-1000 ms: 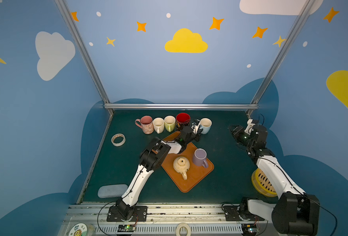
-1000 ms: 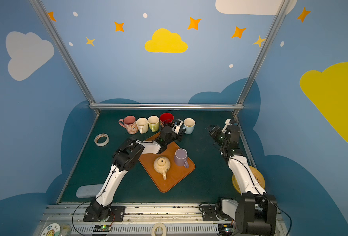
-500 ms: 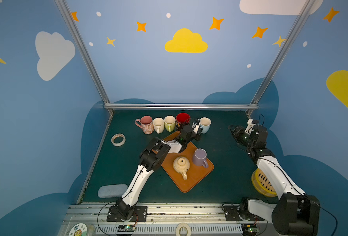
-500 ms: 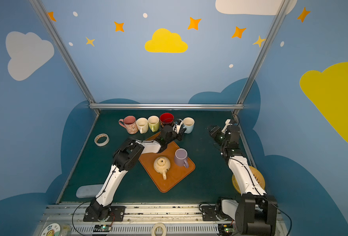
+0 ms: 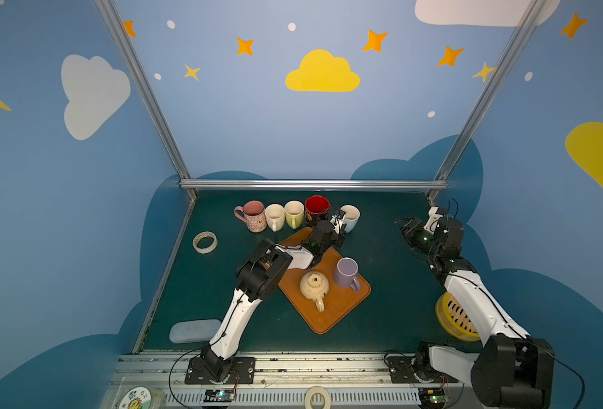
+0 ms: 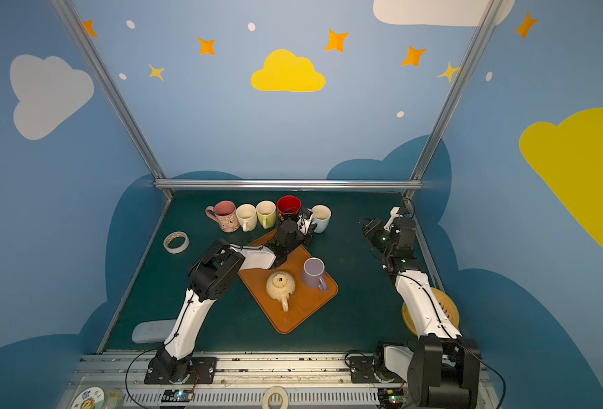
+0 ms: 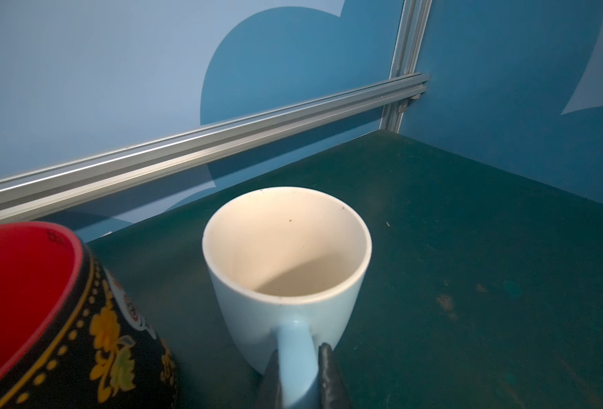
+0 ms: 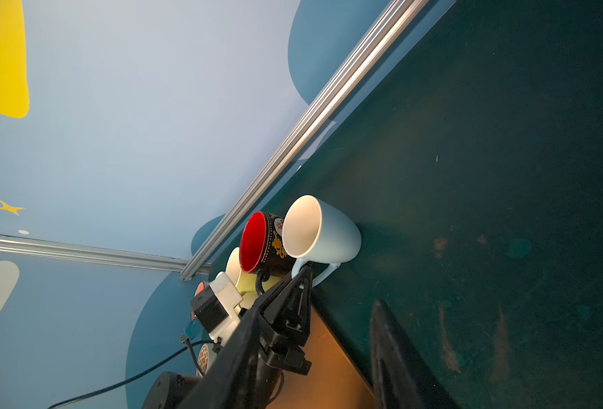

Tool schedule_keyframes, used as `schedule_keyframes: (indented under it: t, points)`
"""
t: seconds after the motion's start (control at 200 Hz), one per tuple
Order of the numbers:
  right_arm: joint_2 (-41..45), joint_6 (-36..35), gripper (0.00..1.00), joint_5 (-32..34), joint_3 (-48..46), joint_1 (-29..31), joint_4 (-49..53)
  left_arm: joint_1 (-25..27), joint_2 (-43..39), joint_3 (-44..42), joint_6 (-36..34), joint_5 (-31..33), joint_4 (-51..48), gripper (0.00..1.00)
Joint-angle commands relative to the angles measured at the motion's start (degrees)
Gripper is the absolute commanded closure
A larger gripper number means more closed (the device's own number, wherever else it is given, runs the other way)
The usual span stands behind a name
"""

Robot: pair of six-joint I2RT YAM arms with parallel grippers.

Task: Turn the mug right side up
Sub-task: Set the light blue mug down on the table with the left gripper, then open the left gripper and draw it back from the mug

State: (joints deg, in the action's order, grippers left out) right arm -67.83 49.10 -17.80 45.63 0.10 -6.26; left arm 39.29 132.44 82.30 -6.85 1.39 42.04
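The blue mug (image 7: 286,308) stands upright, mouth up, on the desk (image 5: 392,283) near its back edge, just beside a red cup (image 5: 317,207). The left fingers (image 7: 328,371) are clamped on its handle. The right fingers (image 8: 388,350) hang near the desk's right edge, well apart from the mug — whether they are apart or together I cannot tell.
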Motion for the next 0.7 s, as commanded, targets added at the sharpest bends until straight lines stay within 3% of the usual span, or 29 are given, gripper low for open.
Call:
schedule_keyframes:
  t: [0.0, 0.401, 0.696]
  points:
    - [0.26, -0.06, 0.55, -0.83, -0.27, 0.18, -1.56, -0.26, -3.11, -0.89, -1.54, 5.06, 1.83, 0.97]
    - [-0.02, -0.41, 0.55, -0.85, 0.40, 0.72, -1.20, -1.18, -3.77, -1.71, 4.47, 9.09, -1.06, 0.96]
    - [0.32, -0.76, 0.55, -1.00, 0.35, 0.91, -0.73, -0.98, -4.30, -1.97, 6.41, 9.38, -2.21, 0.69]
